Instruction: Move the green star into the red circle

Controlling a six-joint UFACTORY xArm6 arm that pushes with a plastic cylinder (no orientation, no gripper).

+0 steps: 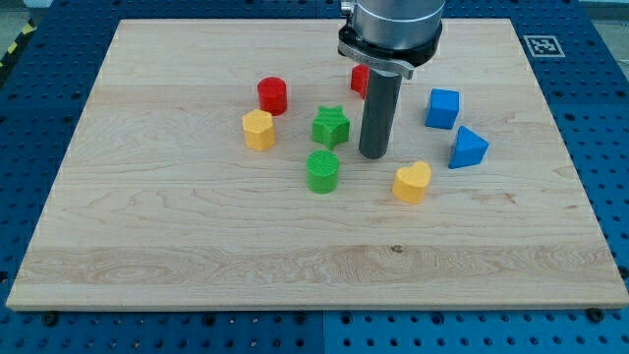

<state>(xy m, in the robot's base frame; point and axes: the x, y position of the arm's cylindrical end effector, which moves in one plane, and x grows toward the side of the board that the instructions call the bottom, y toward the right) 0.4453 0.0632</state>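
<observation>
Camera view, single frame. No containers anywhere on the wooden board; every block lying loose on its bare surface. One printed marker, black and white squares, at the board's top right corner; no legible lettering on it or elsewhere.

No gripper fitted, so nothing to open, clench or grasp: only a straight dark rod hanging from a grey cylindrical mount at the view's top. My tip resting on the board right of centre, touching no block. Nearest to it: green star, up and to the view's left, close but apart; green cylinder, down and to the left, also apart; yellow heart, down and to the right, near but clear of the tip.

Green star upright in the upper middle of the board, with a gap between it and the red circle, a short red cylinder up and to the left, toward the top edge. Yellow block, many-sided, just below the red circle and left of the green star, separate from both.

Red block mostly hidden behind the rod, only a sliver showing on the rod's left side; shape not readable. Blue cube toward the right edge, with a blue wedge-like block just below it, close together; contact between them unclear. Blue perforated bench surrounding the board on all sides.
</observation>
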